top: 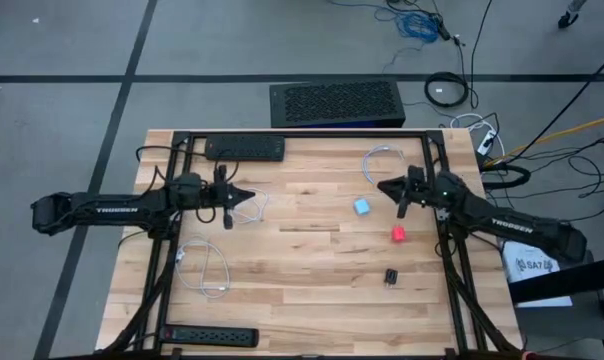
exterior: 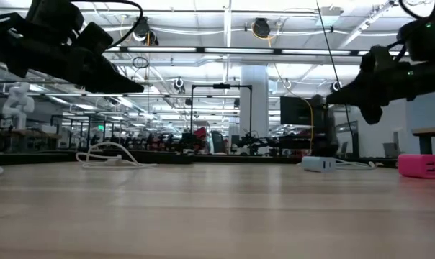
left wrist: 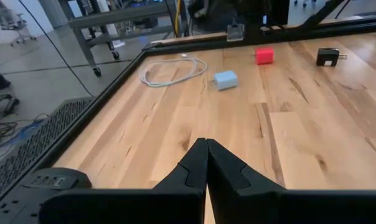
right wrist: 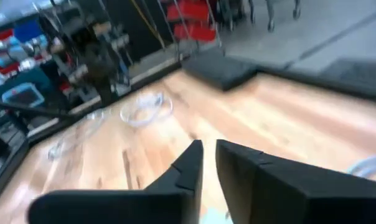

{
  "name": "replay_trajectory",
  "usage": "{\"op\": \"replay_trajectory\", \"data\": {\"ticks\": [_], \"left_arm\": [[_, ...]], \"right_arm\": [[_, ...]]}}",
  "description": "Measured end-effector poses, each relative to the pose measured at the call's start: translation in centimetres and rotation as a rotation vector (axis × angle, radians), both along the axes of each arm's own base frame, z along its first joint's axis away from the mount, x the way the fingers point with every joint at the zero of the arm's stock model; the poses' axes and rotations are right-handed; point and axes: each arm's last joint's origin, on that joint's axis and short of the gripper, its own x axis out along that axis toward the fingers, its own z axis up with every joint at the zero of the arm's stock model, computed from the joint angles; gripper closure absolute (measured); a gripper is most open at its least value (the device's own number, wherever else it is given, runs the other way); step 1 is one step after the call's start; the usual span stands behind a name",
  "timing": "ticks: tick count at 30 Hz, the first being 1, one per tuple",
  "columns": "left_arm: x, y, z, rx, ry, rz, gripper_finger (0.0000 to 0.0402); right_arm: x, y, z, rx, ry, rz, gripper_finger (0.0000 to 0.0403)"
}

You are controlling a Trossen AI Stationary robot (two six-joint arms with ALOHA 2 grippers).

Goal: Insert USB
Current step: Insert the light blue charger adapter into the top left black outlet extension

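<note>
My left gripper point(top: 250, 195) hangs shut over the table's left half, well above the wood, with nothing in it point(left wrist: 206, 144). A loose white cable point(top: 254, 207) lies on the table below it. My right gripper point(top: 382, 185) hovers over the right half with a narrow gap between its fingers point(right wrist: 208, 150), which hold nothing. A light blue charger point(top: 362, 206) lies on the table just near of it, then a red charger point(top: 398, 233) and a black charger point(top: 391, 276). A second white cable point(top: 382, 160) lies coiled on the far side of the right gripper.
A black power strip point(top: 244, 148) lies at the table's far edge and another point(top: 210, 336) at the near left edge. A third white cable point(top: 204, 265) lies coiled at the left. Bare wood point(top: 312, 260) stretches between the arms. A black frame point(top: 452, 270) borders the table.
</note>
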Motion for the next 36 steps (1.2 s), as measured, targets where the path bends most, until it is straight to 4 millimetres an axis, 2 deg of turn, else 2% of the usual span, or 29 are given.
{"op": "replay_trajectory", "data": {"ticks": [4,8,13,18,24,30,36], "left_arm": [[0.1,0.0,-0.1,-0.001,0.006,0.001,0.0393],[0.6,0.2,-0.5,-0.004,0.053,-0.002,0.0393],[3.3,0.9,0.1,0.032,0.136,-0.03,0.0393],[7.5,2.1,1.0,0.104,0.203,-0.081,0.0393],[14.3,3.5,1.2,0.076,0.219,-0.248,0.0393],[21.3,4.4,-0.4,0.079,0.234,-0.309,0.0393],[26.5,3.8,-2.2,0.094,0.206,-0.354,0.0393]], "right_arm": [[0.4,0.1,-0.7,0.037,0.059,0.017,0.0329],[0.5,-0.1,-1.3,0.058,0.11,-0.005,0.0325],[0.6,-0.1,-1.7,0.05,0.153,-0.003,0.0339],[0.6,-0.1,-2.1,0.057,0.192,0.0,0.0357],[0.7,-0.2,-1.7,0.033,0.186,0.0,0.0365],[0.7,-0.3,-1.7,0.008,0.197,-0.018,0.0365],[0.7,-0.3,-1.7,0.008,0.197,-0.018,0.0365]]}}
